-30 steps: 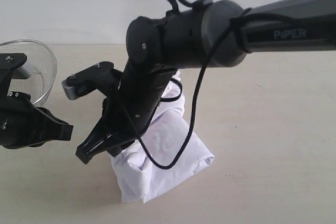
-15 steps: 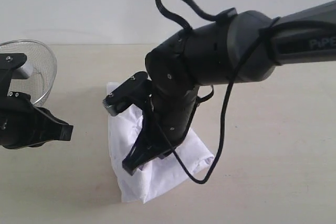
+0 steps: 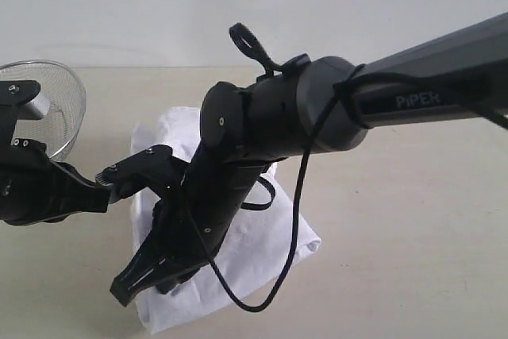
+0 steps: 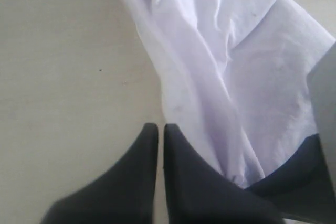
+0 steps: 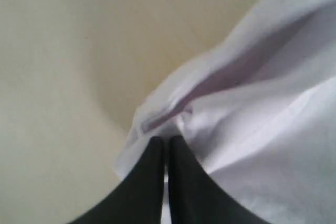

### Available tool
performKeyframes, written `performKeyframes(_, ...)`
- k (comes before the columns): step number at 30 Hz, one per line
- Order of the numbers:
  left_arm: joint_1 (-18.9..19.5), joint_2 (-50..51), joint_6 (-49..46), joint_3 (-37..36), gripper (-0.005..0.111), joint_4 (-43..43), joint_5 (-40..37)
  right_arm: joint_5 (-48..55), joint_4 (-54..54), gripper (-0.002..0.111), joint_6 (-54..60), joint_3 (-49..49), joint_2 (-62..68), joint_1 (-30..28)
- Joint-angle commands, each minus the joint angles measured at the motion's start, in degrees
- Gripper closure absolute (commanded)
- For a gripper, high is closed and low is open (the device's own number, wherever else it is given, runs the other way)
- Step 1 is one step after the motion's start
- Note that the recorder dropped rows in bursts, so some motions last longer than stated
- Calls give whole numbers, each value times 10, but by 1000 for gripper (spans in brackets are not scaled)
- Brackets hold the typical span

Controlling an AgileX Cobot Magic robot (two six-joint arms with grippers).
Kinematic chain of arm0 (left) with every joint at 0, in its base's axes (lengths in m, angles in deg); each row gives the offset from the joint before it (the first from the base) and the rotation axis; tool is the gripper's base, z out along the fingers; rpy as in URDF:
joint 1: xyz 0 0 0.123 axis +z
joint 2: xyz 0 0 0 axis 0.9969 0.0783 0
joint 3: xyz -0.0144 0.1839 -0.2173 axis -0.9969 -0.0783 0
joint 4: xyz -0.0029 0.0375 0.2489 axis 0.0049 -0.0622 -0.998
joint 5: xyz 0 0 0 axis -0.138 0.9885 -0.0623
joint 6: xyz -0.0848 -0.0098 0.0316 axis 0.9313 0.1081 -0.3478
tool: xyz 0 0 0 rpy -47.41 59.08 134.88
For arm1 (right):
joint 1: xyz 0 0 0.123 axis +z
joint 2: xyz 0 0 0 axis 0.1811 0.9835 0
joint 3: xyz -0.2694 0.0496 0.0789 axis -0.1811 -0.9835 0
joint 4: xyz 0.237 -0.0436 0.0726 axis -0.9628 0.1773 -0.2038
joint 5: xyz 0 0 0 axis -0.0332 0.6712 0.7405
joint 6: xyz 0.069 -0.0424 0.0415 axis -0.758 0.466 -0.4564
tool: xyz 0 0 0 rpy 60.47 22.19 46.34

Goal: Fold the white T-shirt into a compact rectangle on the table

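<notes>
Shirt [image 3: 270, 232] lies as a rumpled white bundle on the table [image 3: 413, 236], near the middle of the exterior view and toward the front edge. The right arm [image 3: 270, 117] reaches across the middle from the right and slants down over the bundle, hiding much of it. Its black cable [image 3: 295, 220] hangs in a loop in front of the cloth. The right pincer [image 3: 127, 291] points down and to the left at the bundle's lower left corner, its jaws pressed together. The left pincer [image 3: 95, 196] hangs at the left edge of the view, clenched, just beside the shirt's left side. A wire-mesh basket [image 3: 63, 101] stands behind it on the table, well apart from the shirt.

The left wrist view shows the left pincer [image 4: 160, 127] with its two dark jaws shut tight and nothing between them. Its tips are over bare table [image 4: 63, 66], just beside the shirt's [image 4: 231, 61] wrinkled edge.

The right wrist view, somewhat blurred, shows the right pincer [image 5: 167, 139] clenched as well. Its tips meet the folded hem of the shirt [image 5: 262, 114], where the cloth ends and the table [image 5: 63, 51] begins. Whether any cloth is nipped between the jaws cannot be told.
</notes>
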Motion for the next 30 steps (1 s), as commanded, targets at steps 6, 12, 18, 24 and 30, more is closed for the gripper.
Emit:
performKeyframes(6,-1,6,-26,19,102,16,-18,-1,342,109,-260,-1,-113,-30)
performKeyframes(12,-16,67,-142,81,102,123,-14,10,388,109,-265,-12,-100,-87)
performKeyframes(18,-16,176,-173,172,102,134,-36,-2,379,109,-245,-12,-89,-125)
performKeyframes(24,-19,271,-183,262,102,142,-68,-5,308,109,-200,-12,-63,-123)
performKeyframes(30,-19,348,-196,351,102,142,-97,-2,307,109,-213,-12,-21,-123)
